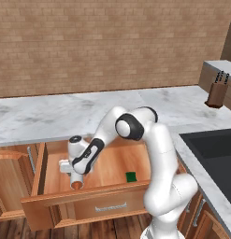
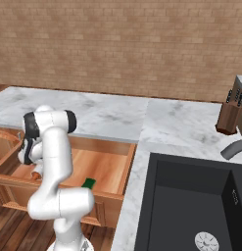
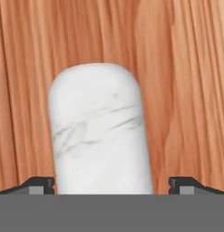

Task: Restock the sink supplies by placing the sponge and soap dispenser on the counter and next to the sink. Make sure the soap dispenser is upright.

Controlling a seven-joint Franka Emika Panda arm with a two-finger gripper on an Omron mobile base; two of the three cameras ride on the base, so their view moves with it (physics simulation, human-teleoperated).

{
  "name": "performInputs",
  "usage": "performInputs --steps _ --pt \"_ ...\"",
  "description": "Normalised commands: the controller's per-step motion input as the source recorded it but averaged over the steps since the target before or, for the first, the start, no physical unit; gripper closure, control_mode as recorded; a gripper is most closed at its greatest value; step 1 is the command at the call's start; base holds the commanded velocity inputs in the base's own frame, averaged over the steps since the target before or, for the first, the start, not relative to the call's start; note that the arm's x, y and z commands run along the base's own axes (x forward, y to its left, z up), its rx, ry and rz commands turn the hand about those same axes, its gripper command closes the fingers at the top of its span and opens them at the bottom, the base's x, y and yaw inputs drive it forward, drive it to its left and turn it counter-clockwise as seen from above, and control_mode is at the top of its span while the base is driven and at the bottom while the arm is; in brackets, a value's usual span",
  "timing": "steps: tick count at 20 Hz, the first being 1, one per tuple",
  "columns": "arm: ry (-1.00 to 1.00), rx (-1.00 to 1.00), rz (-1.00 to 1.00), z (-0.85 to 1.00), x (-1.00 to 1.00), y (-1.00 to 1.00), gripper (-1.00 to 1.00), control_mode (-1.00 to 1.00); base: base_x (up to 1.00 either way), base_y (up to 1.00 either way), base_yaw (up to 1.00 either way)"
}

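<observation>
The soap dispenser, a white veined cylinder, lies on its side on the wooden floor of an open drawer. Its orange-brown pump end pokes out below my hand. My gripper is down in the drawer, open, one fingertip on each side of the bottle; a small gap shows on the right side. From the left base camera the gripper sits at the drawer's left front. The green sponge lies flat near the drawer's front right, also visible from the right.
The marble counter runs above the drawer and turns toward the dark sink on the right. A brown knife block and a grey faucet stand behind the sink. The drawer front juts out below my arm.
</observation>
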Motion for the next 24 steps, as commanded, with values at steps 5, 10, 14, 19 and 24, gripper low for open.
performInputs --steps 5,10,14,19,24 --pt "0.00 0.00 0.00 -0.35 0.00 0.14 -1.00 -1.00 0.00 0.00 0.00" --pt "-0.02 0.00 0.00 -0.59 -0.17 0.00 1.00 -1.00 0.00 0.00 0.00" --pt "0.00 0.06 -0.02 -0.25 -0.13 -0.01 1.00 -1.00 0.00 0.00 0.00" --pt "-0.09 0.19 -0.20 0.73 -0.32 -0.25 1.00 -1.00 0.00 0.00 0.00" --pt "-0.10 0.28 -0.29 1.00 -0.54 -0.48 1.00 -1.00 0.00 0.00 0.00"
